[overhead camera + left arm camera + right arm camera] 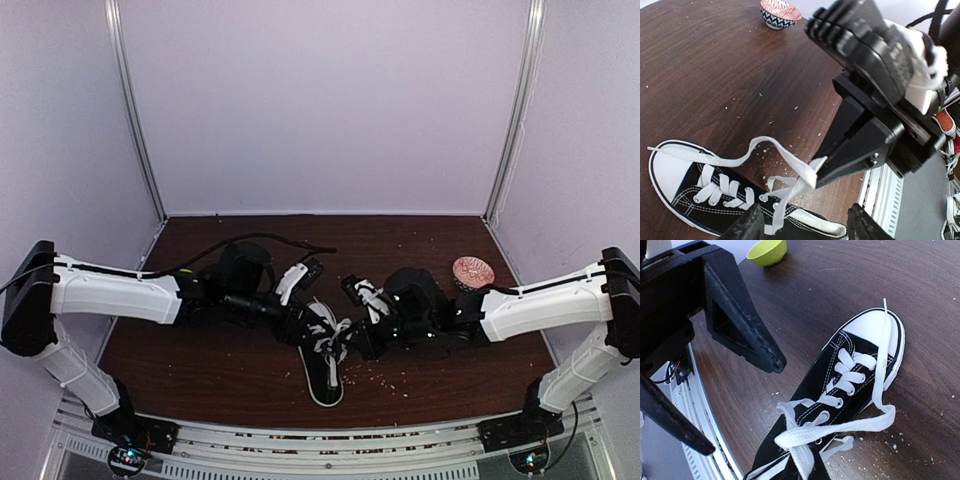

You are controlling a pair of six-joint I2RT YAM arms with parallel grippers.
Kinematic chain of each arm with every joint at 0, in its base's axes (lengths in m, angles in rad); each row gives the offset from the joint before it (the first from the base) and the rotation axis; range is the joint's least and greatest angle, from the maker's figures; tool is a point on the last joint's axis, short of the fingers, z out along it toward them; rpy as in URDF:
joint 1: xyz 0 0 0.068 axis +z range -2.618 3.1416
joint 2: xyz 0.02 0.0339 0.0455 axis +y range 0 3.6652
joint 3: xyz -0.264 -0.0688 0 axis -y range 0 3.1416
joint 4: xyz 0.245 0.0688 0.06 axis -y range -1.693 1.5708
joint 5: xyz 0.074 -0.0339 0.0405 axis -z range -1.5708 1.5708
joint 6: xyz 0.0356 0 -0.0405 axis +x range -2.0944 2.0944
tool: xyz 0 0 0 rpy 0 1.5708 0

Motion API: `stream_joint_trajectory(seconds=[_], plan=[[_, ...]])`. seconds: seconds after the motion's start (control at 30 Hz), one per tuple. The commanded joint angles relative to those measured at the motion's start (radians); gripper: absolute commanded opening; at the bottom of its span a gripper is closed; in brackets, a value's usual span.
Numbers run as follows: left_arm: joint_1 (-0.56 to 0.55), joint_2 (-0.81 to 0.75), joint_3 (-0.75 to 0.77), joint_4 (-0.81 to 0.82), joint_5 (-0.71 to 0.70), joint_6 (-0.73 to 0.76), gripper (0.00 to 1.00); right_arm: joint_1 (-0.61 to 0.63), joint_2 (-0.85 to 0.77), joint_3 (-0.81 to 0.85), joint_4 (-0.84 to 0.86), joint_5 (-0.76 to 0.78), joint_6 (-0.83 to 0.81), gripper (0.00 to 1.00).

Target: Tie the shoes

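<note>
The black canvas shoe (pixel 326 372) with a white toe cap lies near the table's front edge, toe away from the arm bases. Its white laces (pixel 840 426) are loose. My right gripper (pixel 805 465) is shut on a folded loop of lace above the shoe's (pixel 850 365) top eyelets; the left wrist view shows its closed tips (pixel 824 170) pinching that lace (pixel 800 172). My left gripper (pixel 807 226) stands open over the shoe's (pixel 700 200) ankle opening, its fingers (pixel 746 225) wide apart with nothing gripped. A lace end hangs by its left finger.
A red and blue patterned bowl (pixel 472 271) sits at the back right of the brown table (pixel 420 240). A green bowl (pixel 766 251) stands farther off on the left. Crumbs speckle the wood around the shoe. The metal rail (pixel 320 445) runs along the near edge.
</note>
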Motion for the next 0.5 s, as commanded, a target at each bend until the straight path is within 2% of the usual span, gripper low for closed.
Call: stream_joint_trajectory(seconds=[0.0, 0.27, 0.33, 0.47], plan=[[0.017, 0.057, 0.074, -0.047, 0.048, 0.054, 0.57, -0.003, -0.014, 0.023, -0.009, 0.012, -0.013, 0.0], [0.02, 0.133, 0.134, -0.029, 0.128, 0.059, 0.52, -0.003, -0.017, 0.013, -0.005, 0.005, -0.012, 0.0], [0.019, 0.147, 0.144, -0.029, 0.138, 0.061, 0.47, -0.003, -0.017, 0.012, -0.004, 0.006, -0.01, 0.0], [0.02, 0.169, 0.155, -0.037, 0.142, 0.065, 0.28, -0.003, -0.02, 0.011, -0.004, 0.003, -0.011, 0.0]])
